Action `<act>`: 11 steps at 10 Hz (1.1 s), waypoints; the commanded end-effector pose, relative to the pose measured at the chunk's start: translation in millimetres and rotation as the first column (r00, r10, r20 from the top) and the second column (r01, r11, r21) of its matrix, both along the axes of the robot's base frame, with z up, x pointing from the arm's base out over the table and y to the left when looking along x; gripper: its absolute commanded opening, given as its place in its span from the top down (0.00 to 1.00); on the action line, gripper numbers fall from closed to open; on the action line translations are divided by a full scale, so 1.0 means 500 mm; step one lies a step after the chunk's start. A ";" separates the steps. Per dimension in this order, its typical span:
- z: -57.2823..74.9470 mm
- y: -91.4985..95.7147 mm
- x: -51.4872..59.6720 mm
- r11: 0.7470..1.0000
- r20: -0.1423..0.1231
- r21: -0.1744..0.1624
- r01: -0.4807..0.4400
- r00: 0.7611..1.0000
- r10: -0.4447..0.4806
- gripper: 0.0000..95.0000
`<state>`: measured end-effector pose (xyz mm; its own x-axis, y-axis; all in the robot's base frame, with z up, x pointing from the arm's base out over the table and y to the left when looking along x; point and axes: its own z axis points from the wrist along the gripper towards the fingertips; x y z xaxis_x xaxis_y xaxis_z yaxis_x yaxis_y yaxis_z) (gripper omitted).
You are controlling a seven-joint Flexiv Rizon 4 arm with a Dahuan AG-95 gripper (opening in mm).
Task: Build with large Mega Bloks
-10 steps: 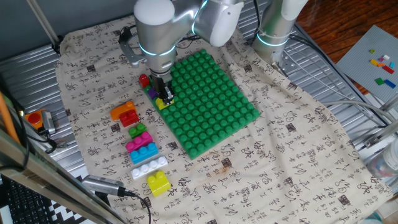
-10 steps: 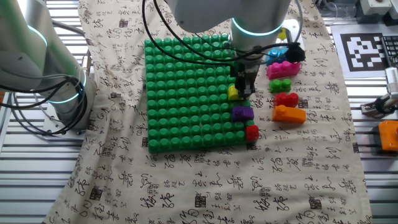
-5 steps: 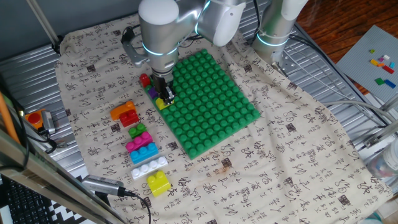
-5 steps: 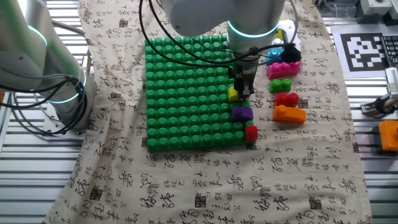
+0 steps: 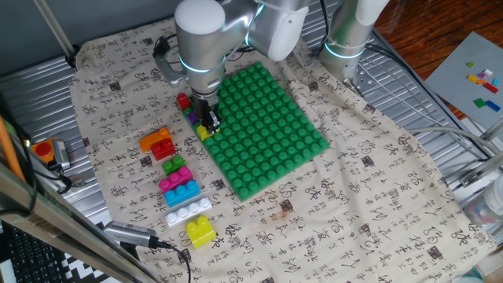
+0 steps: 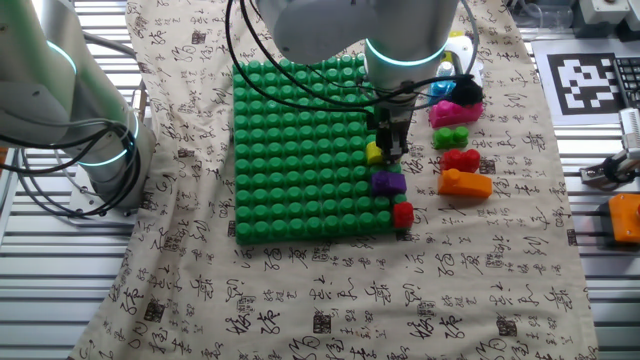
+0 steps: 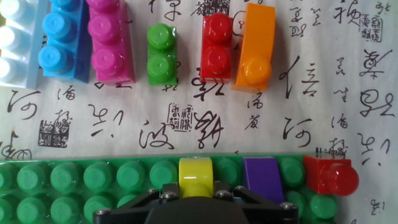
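Three Mega Bloks stand in a row on the edge of the green baseplate [image 5: 271, 130]: a yellow brick [image 7: 196, 174], a purple brick [image 7: 263, 176] and a red brick [image 7: 331, 175]. My gripper [image 7: 196, 190] points straight down and is shut on the yellow brick [image 5: 206, 132], which sits between the jaws and on the plate [image 6: 295, 150]. Beside the plate a row of loose bricks lies on the cloth: white [image 7: 12, 37], blue [image 7: 62, 37], pink [image 7: 109, 40], green [image 7: 161, 53], red [image 7: 217, 46] and orange [image 7: 255, 46].
A second yellow brick [image 5: 200, 230] lies at the near end of the loose row. A printed cloth [image 5: 354, 196] covers the table. A second arm's base [image 6: 60, 110] stands next to the plate. A grey plate with tiny bricks [image 5: 479, 79] lies at the far right.
The arm above the wrist has shifted slightly. The gripper stays on the yellow brick, and no brick has moved.
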<state>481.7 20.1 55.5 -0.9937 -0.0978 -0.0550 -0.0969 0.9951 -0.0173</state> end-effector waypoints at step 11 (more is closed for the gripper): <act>-0.011 -0.003 0.001 0.999 -0.007 0.005 0.040 0.999 -0.040 1.00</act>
<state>481.8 19.3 50.5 -0.9972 -0.0586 -0.0468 -0.0580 0.9982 -0.0124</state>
